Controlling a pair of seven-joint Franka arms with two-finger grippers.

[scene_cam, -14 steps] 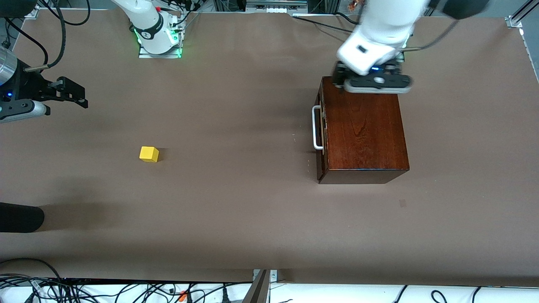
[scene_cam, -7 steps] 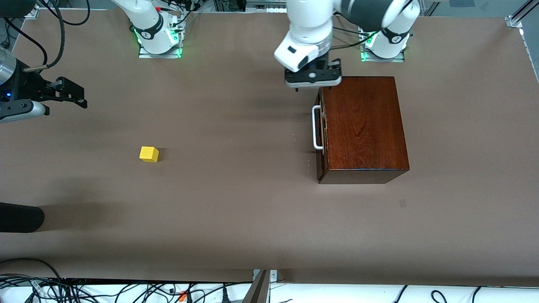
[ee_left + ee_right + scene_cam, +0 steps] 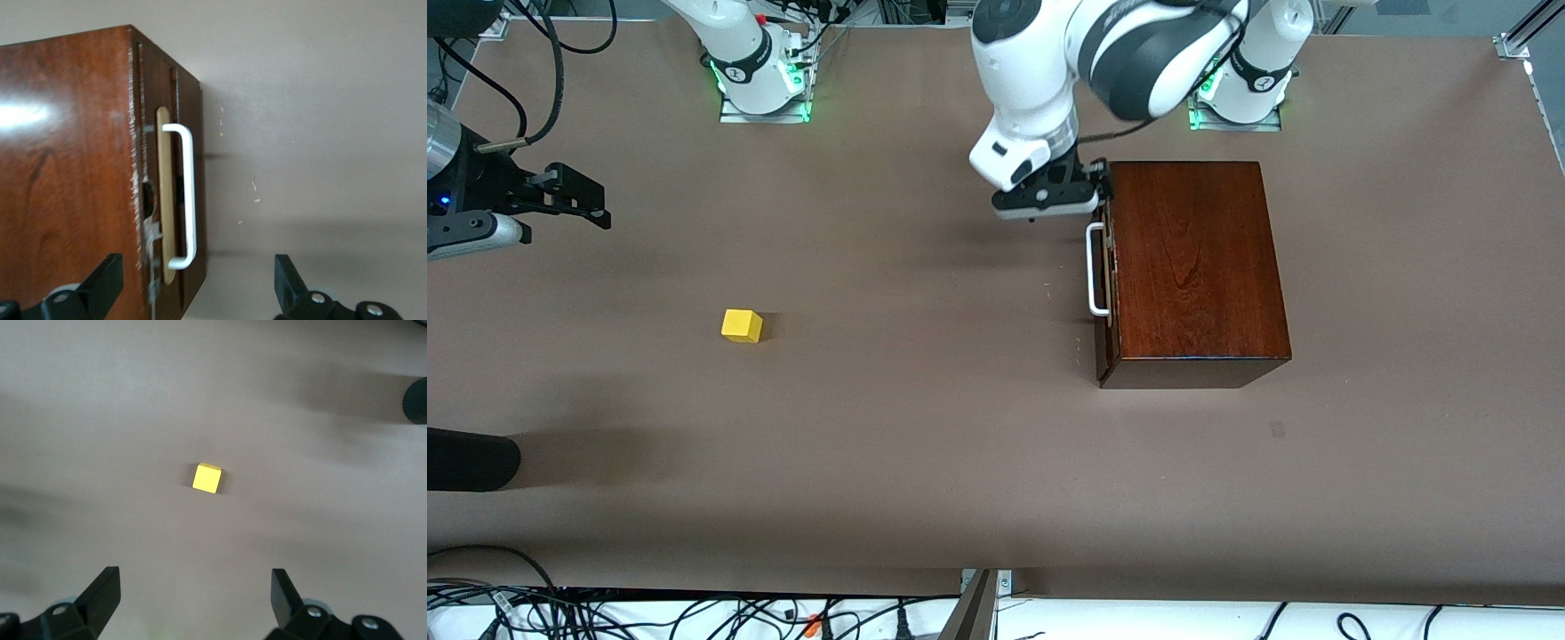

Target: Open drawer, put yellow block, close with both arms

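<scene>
The dark mahogany box (image 3: 1196,267) stands toward the left arm's end of the table. Its drawer front (image 3: 1103,276) with the white bar handle (image 3: 1093,271) faces the right arm's end, and the drawer is pushed in. My left gripper (image 3: 1052,204) is open and empty, hovering beside the box's corner farthest from the front camera, just off the handle's end. In the left wrist view its gripper (image 3: 197,287) straddles the drawer front near the handle (image 3: 190,193). The yellow block (image 3: 742,325) lies on the bare table. My right gripper (image 3: 583,204) waits open over the table, with the block (image 3: 207,478) ahead of the gripper (image 3: 193,597).
A black rounded object (image 3: 471,460) pokes in at the table's edge on the right arm's end, nearer the front camera than the block. Cables run along the table's near edge (image 3: 694,613). Both arm bases stand at the edge farthest from the camera.
My left gripper has swung from over the box's farthest end toward the right arm's end and come down beside the drawer front. The right arm, block and box have not moved.
</scene>
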